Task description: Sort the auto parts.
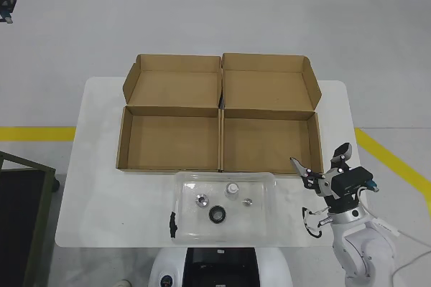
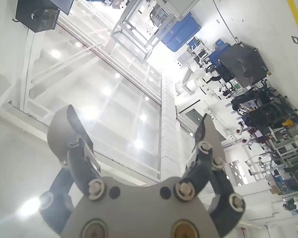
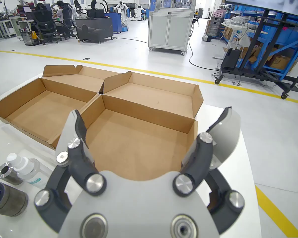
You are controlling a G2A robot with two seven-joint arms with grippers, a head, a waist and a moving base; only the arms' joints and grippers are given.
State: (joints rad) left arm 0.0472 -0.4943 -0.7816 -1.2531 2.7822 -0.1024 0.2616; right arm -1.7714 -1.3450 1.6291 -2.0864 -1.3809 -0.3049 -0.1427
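Four small parts — a steel sleeve (image 1: pixel 200 200), a white-capped bottle (image 1: pixel 232 189), a small metal fitting (image 1: pixel 248 202) and a black ring (image 1: pixel 217 214) — lie loose in the clear tray (image 1: pixel 262 215) at the bench's (image 1: pixel 100 201) near edge, none sorted yet. Just behind it the left box (image 1: pixel 169 143) and right box (image 1: pixel 269 147) sit open, likely as bins. The right tool (image 3: pixel 151 112) hangs spread wide near the right box's near corner, seemingly poised for a first pick, while the left tool (image 2: pixel 137 112), also spread, points at the ceiling — apparently parked clear.
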